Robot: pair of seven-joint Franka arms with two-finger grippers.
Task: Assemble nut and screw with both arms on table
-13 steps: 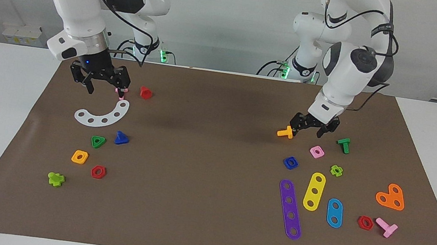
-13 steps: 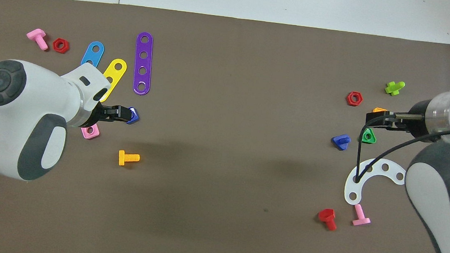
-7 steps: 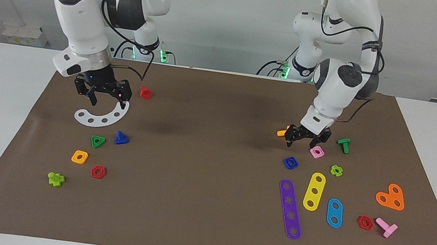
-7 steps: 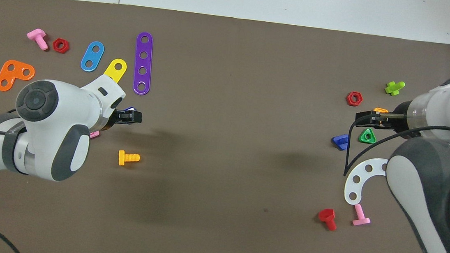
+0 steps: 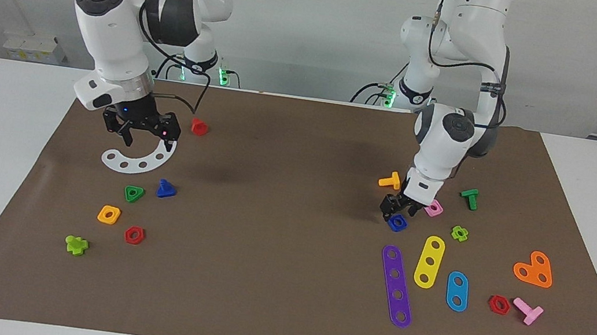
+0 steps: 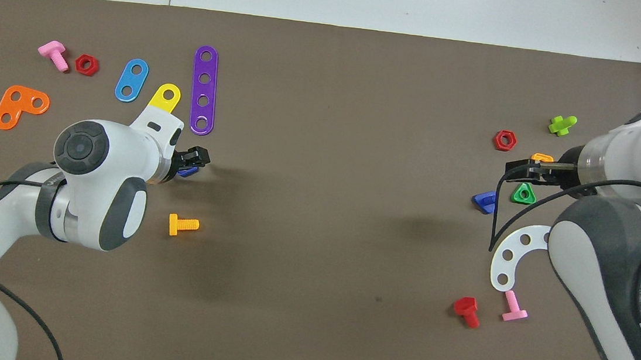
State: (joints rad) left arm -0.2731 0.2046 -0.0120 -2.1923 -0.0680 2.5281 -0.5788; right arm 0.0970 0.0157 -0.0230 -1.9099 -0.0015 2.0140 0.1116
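The blue square nut (image 5: pixel 397 223) lies on the brown mat (image 5: pixel 274 257) at the left arm's end, half covered in the overhead view (image 6: pixel 186 171). My left gripper (image 5: pixel 398 208) is open and hangs low right over the nut; I cannot tell whether its tips touch it. It also shows in the overhead view (image 6: pixel 200 158). The blue screw (image 5: pixel 166 189) with its triangular head lies at the right arm's end, also in the overhead view (image 6: pixel 486 201). My right gripper (image 5: pixel 146 139) is open and empty high above the table near the blue screw.
An orange screw (image 5: pixel 390 181), a pink square nut (image 5: pixel 433 209), a green screw (image 5: pixel 469 198) and purple (image 5: pixel 396 286) and yellow (image 5: pixel 430 254) strips surround the blue nut. A green triangular nut (image 5: pixel 134 193), an orange square nut (image 5: pixel 109 214) and a red screw (image 5: pixel 199 126) lie near the blue screw.
My left gripper has come down low over the blue nut. My right gripper has come down a little.
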